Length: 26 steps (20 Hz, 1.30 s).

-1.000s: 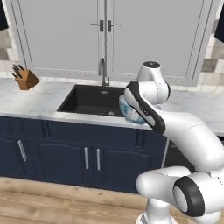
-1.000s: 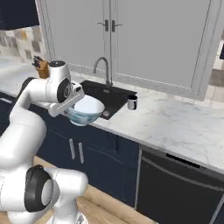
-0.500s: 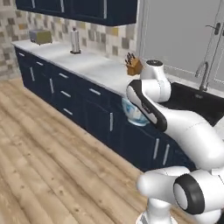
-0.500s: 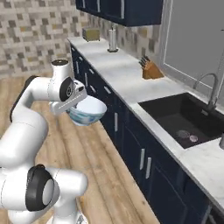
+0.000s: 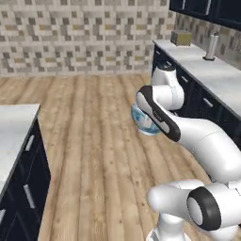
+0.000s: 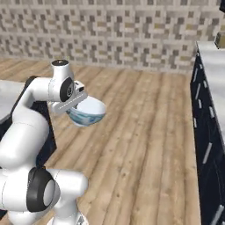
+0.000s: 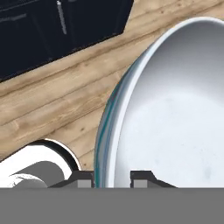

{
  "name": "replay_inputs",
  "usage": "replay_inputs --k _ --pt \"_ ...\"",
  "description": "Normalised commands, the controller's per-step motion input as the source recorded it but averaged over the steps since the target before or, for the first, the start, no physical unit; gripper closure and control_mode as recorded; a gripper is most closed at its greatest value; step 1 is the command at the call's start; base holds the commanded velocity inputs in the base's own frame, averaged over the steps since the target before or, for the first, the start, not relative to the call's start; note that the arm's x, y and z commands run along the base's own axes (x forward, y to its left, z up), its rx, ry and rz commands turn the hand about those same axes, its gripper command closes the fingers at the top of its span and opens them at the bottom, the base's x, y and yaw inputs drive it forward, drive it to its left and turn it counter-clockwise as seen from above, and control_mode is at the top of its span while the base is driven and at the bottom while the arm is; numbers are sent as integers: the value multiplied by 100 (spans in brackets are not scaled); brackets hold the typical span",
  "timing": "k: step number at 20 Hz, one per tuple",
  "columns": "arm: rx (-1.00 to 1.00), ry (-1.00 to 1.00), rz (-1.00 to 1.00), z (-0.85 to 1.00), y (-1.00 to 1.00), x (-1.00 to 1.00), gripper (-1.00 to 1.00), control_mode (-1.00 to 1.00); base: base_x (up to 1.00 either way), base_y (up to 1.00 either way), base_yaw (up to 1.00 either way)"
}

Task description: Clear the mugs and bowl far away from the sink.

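Fingers [image 7: 113,178] are pinched on the rim of the bowl [image 7: 175,122], one tip inside and one outside, at the bottom of the hand view. So the bowl hangs in the air over the wood floor [image 6: 145,145], mid-frame in both base views. Navy cabinets [image 7: 61,26] sit at the left; a bench [image 5: 214,75] runs along the upper right, with what looks like a toaster [image 5: 181,37], too small to be sure.

The pale blue-white glassy bowl [image 6: 88,112] hangs upright and empty, rim pinched, high above the wooden floor
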Motion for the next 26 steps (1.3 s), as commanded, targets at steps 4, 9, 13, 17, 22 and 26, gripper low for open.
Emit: replay_inputs --k 4,9,13,17,22,26 --pt "0 0 0 0 0 0 100 100 -4 0 100" --pt "0 0 0 0 0 0 100 100 -1 0 100" --pt "0 0 0 0 0 0 100 100 3 0 95" --pt "0 0 0 0 0 0 100 100 28 -15 77" --pt "0 0 0 0 0 0 100 100 49 -26 54" --pt "0 0 0 0 0 0 100 100 75 -40 20"
